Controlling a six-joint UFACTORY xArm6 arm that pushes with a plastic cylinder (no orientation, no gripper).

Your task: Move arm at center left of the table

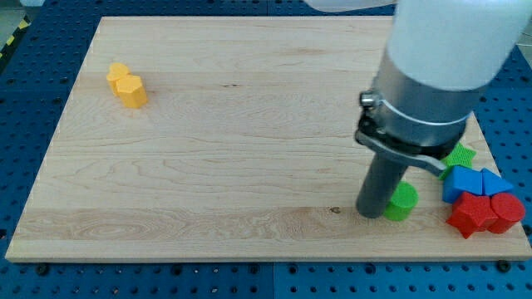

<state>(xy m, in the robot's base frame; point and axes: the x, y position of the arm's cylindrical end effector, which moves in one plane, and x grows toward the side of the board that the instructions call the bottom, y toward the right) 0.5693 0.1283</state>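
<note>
Beside round green block (pixel 402 202), my tip (pixel 371 213) (dark rod), smooth wood board (pixel 233 149)

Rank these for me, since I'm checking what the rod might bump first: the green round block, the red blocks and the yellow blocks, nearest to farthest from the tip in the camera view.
Measured from my tip:
1. Green round block, right beside the tip on the view's right.
2. Red blocks, farther toward the view's right, near the board's bottom right corner.
3. Yellow blocks, far off at the view's upper left.

My tip (pixel 371 213) on table (pixel 208 166), lower right in view, touching green round block (pixel 402 202) at its left.
</note>
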